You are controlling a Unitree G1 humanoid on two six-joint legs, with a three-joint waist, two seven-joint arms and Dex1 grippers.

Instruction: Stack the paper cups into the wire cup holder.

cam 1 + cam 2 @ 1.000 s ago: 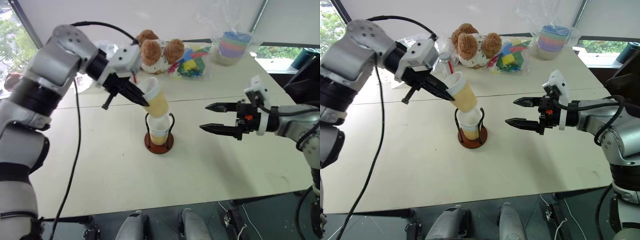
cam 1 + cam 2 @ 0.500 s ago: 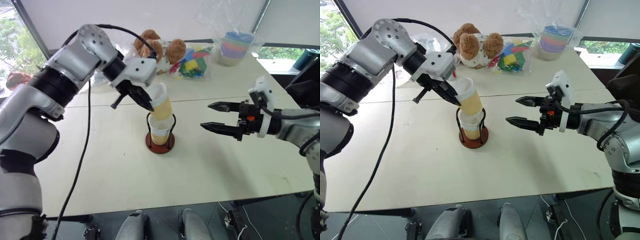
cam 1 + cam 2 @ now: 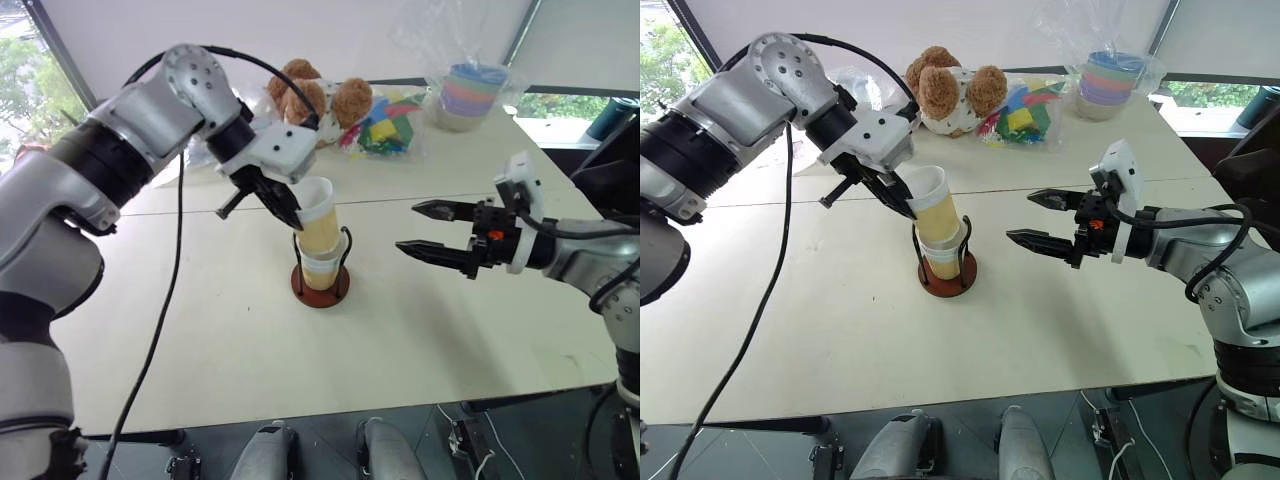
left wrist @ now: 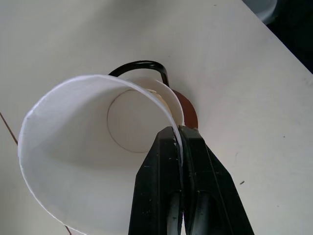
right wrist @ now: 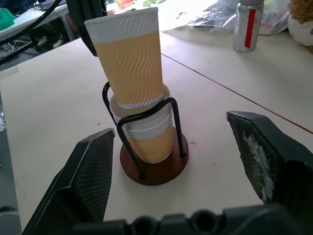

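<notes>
A tan-yellow paper cup (image 3: 318, 214) with a white rim stands almost upright, its bottom nested in a second paper cup (image 5: 149, 139). That second cup sits inside the wire cup holder (image 3: 297, 286), which has black wire loops on a dark-red disc base (image 5: 154, 172). My left gripper (image 3: 291, 214) is shut on the upper cup's rim, with one finger inside the cup (image 4: 88, 132) and one outside. To the right of the holder, my right gripper (image 3: 407, 228) hovers open at about cup height, pointing at the holder with nothing between its fingers (image 5: 93, 169).
A brown teddy bear (image 3: 312, 96), a bag of coloured blocks (image 3: 384, 126) and a wrapped stack of pastel bowls (image 3: 468, 92) line the far side of the table (image 3: 200, 340). A silver can (image 5: 246, 25) stands behind the holder.
My left gripper has turned the held cup from a steep tilt to nearly upright and lowered its bottom into the cup in the holder. The right gripper has stayed in place.
</notes>
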